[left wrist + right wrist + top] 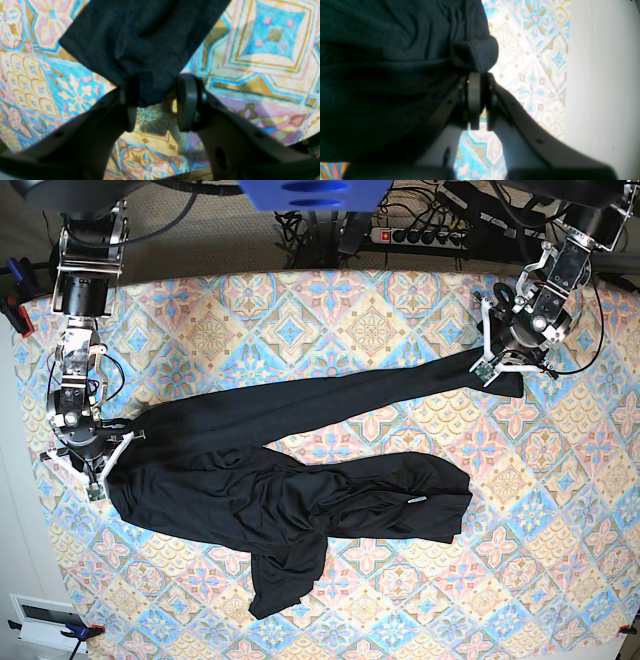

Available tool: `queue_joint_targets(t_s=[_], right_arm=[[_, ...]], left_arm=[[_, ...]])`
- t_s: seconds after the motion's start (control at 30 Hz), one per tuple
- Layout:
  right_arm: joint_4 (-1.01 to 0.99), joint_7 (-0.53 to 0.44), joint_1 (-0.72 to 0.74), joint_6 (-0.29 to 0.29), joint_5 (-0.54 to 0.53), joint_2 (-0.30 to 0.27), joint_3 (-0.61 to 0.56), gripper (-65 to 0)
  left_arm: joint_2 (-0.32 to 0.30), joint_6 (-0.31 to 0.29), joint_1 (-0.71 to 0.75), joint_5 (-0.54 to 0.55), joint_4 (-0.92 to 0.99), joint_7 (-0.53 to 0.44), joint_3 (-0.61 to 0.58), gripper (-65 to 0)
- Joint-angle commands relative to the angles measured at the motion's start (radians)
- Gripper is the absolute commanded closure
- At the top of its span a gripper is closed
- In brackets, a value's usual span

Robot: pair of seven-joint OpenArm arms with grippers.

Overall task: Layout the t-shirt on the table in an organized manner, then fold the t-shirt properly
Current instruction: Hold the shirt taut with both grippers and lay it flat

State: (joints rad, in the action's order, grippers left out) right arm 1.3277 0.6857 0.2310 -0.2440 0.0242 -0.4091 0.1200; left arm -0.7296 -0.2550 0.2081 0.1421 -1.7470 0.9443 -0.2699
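I have the t-shirt (290,500) stretched along the table's (560,510) width, its crumpled body nearer my right gripper (98,463), pinched shut on one end, while my left gripper (497,365) stands parted around the far sleeve tip.

Readable text: none in any view.
t-shirt (300,500): small pale tag, too small to read.
table (380,330) cloth: pattern only, no lettering.
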Motion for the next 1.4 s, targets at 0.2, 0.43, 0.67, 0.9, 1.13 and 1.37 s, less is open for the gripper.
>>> queue_joint_targets(t_s=[0.2,0.43,0.67,0.9,1.13,1.37], right_arm=[[0.019,-0.017,0.024,0.005,0.006,-0.020,0.007,-0.1],[0.019,-0.017,0.024,0.005,0.006,-0.020,0.007,-0.1],[0.013,-0.019,0.026,0.005,0.006,-0.020,0.011,-0.1],[0.009,-0.021,0.029,0.005,0.006,-0.020,0.011,-0.1],[0.009,-0.016,0.029,0.005,0.006,-0.020,0.008,-0.1],[0.009,-0.017,0.029,0.005,0.006,-0.020,0.008,-0.1]], left_arm=[[-0.006,0.012,0.001,0.001,-0.058,-0.072,0.007,0.0],[-0.012,0.003,0.070,0.038,-0.264,-0.064,0.005,0.0],[-0.041,-0.060,0.123,0.460,-0.301,-0.063,0.133,0.0],[-0.060,-0.197,0.143,1.020,-0.294,0.072,0.433,0.0],[-0.057,-0.218,0.110,1.260,-0.020,0.167,0.752,0.0],[-0.055,-0.217,-0.039,1.066,0.396,0.200,0.777,-0.2]])
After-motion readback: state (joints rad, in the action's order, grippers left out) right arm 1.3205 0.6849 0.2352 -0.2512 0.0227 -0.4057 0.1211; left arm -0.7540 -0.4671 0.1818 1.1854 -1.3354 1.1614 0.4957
